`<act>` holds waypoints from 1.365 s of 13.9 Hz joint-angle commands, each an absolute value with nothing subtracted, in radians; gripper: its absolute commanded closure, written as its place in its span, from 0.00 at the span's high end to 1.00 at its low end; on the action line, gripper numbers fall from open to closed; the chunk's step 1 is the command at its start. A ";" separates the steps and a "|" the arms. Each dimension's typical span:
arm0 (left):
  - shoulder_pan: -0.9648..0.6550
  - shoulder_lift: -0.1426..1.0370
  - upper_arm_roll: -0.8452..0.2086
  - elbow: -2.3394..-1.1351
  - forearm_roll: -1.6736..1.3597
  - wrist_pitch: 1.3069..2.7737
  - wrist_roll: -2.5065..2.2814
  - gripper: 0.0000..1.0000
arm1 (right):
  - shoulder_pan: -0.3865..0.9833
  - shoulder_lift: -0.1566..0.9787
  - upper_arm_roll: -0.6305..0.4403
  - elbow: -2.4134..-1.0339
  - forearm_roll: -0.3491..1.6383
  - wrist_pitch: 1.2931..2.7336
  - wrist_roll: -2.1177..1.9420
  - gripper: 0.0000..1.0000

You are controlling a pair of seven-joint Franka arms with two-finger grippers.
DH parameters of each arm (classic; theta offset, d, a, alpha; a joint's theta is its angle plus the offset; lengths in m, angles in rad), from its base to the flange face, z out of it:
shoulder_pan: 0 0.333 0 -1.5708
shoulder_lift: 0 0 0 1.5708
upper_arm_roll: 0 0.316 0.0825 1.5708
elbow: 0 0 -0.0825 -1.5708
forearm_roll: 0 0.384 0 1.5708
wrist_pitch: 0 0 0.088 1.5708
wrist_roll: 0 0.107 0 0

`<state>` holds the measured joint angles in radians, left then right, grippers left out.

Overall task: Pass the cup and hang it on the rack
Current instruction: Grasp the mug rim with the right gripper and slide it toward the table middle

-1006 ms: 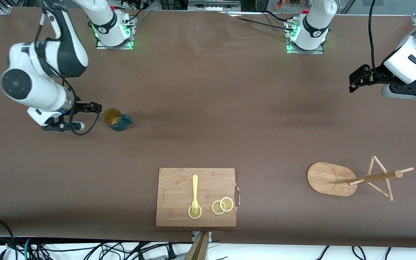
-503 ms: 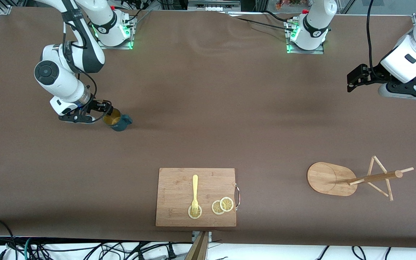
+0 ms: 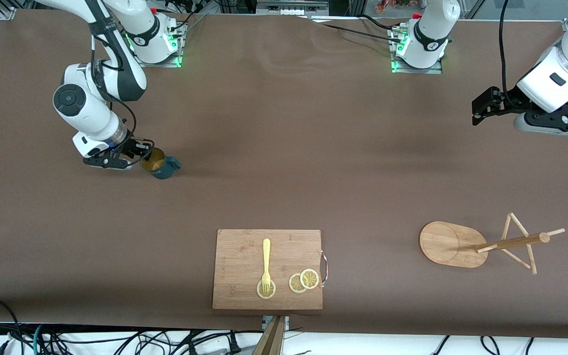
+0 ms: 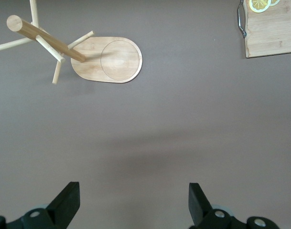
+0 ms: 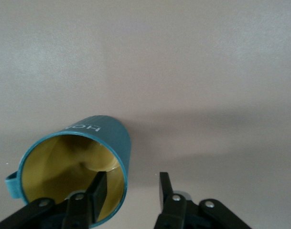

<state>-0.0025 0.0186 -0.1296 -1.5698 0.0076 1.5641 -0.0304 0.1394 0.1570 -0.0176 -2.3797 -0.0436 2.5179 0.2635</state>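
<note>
The teal-blue cup (image 3: 160,165) stands upright on the brown table at the right arm's end, its handle turned away from my right gripper (image 3: 141,152). In the right wrist view the cup (image 5: 100,136) shows its yellow inside. My right gripper (image 5: 132,180) straddles the rim: one finger (image 5: 100,188) is inside the cup, the other outside, with a gap still showing to the wall. The bamboo rack (image 3: 444,244) stands toward the left arm's end, nearer the front camera. My left gripper (image 3: 479,106) hangs open and empty over bare table, with the rack (image 4: 107,59) in its wrist view (image 4: 134,191).
A wooden cutting board (image 3: 244,266) with a metal handle lies near the table's front edge, carrying a yellow fork (image 3: 266,261) and lemon slices (image 3: 303,281). A corner of the board (image 4: 274,33) shows in the left wrist view. Cables run along the front edge.
My right arm swung in toward the cup and set its fingers across the rim, the jaws narrowing. The left arm drifted slightly; the cup has not moved.
</note>
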 commanded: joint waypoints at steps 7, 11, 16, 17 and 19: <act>-0.002 0.020 -0.129 -1.546 0.003 1.546 -0.021 1.00 | 0.141 0.127 0.003 -2.274 -0.043 2.382 0.255 0.00; -0.003 0.018 -0.133 -1.545 0.005 1.546 -0.021 1.00 | 0.164 0.184 0.057 -1.925 -0.029 2.001 0.282 0.00; -0.002 0.017 -0.141 -1.548 0.003 1.545 -0.023 1.00 | 0.340 0.401 0.058 -1.548 0.117 1.894 0.559 0.00; 0.000 0.020 -0.140 -1.548 0.003 1.545 -0.023 1.00 | 0.377 0.441 0.058 -1.495 0.117 1.899 0.636 0.00; 0.009 0.021 -0.134 -1.546 0.003 1.549 -0.020 1.00 | 0.440 0.510 0.058 -1.412 0.117 1.904 0.737 0.00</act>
